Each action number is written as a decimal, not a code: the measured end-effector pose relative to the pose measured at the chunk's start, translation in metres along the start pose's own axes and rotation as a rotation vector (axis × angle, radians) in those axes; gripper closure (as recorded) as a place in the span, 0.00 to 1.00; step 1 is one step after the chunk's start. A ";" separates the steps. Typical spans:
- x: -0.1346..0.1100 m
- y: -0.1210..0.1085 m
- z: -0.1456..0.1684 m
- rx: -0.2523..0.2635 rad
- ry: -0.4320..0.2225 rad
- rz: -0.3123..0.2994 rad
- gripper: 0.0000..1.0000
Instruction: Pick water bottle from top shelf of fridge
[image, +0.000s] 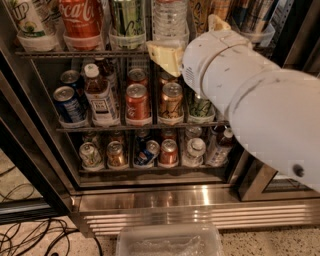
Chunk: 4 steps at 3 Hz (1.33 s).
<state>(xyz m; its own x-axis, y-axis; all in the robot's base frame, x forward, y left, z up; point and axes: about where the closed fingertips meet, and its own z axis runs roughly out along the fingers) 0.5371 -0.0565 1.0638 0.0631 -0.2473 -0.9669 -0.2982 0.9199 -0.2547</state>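
Note:
The water bottle (170, 17), clear and ribbed, stands in a clear tub on the top shelf (75, 52) of the fridge (200, 200), right of a green can (126, 17) and a red Coca-Cola can (80, 17). Its top is cut off by the frame. My gripper (190, 39) is at the shelf's front edge, just below and right of the bottle. One pale yellow finger (162, 56) lies under the bottle's tub, the other (217, 22) rises at the bottle's right. The gripper is open and holds nothing. My white arm (260, 110) hides the shelf's right part.
The lower wire racks hold short cans and a brown-drink bottle with a white cap (97, 95). A black door frame (30, 130) runs down the left. A clear plastic bin (170, 242) sits on the floor in front, with cables (30, 235) at the lower left.

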 end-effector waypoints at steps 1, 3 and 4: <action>0.000 0.005 0.006 0.024 -0.034 -0.010 0.29; -0.006 0.017 0.016 0.045 -0.088 0.016 0.34; -0.009 0.017 0.021 0.064 -0.108 0.027 0.34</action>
<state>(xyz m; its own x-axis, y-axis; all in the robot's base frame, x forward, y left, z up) 0.5520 -0.0320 1.0681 0.1587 -0.1912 -0.9686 -0.2395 0.9443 -0.2256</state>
